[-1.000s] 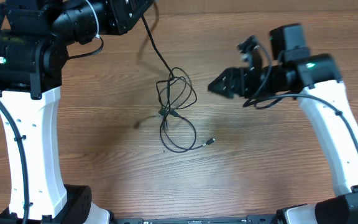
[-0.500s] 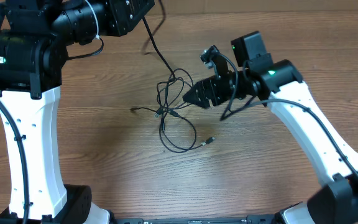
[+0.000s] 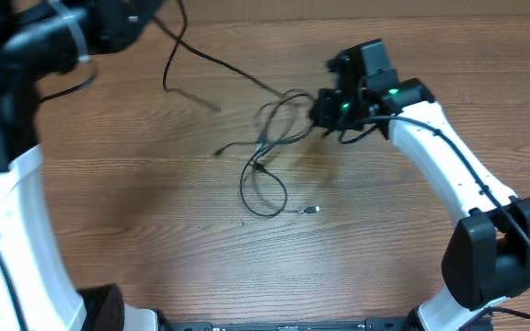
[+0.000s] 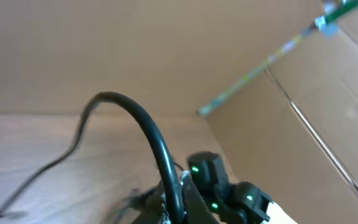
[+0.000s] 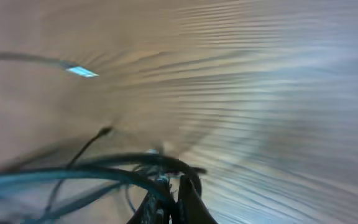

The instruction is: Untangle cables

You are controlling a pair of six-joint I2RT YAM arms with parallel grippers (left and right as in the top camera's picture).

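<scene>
The cables (image 3: 279, 118) lie as a loose tangle of thin black strands in the middle of the wooden table (image 3: 155, 248). One loop (image 3: 263, 195) hangs toward me and ends in a silvery plug tip (image 3: 311, 211). My right gripper (image 3: 320, 110) is at the tangle's right edge, shut on the strands (image 5: 104, 174); its view also shows a plug tip (image 5: 81, 71). One strand (image 3: 191, 53) runs up to the far left. My left gripper (image 4: 178, 208) is shut on that black cable (image 4: 148, 130). Overhead, the left arm (image 3: 53, 37) is blurred.
A cardboard wall (image 4: 303, 124) stands behind the table in the left wrist view, where the right arm's black wrist (image 4: 229, 190) also shows. The white left arm link (image 3: 7, 221) and right arm link (image 3: 449, 175) flank the cables.
My right gripper moved left into the tangle and shut on its strands. The left arm swung up and left, pulling its strand out, and the tangle shifted toward the back right.
</scene>
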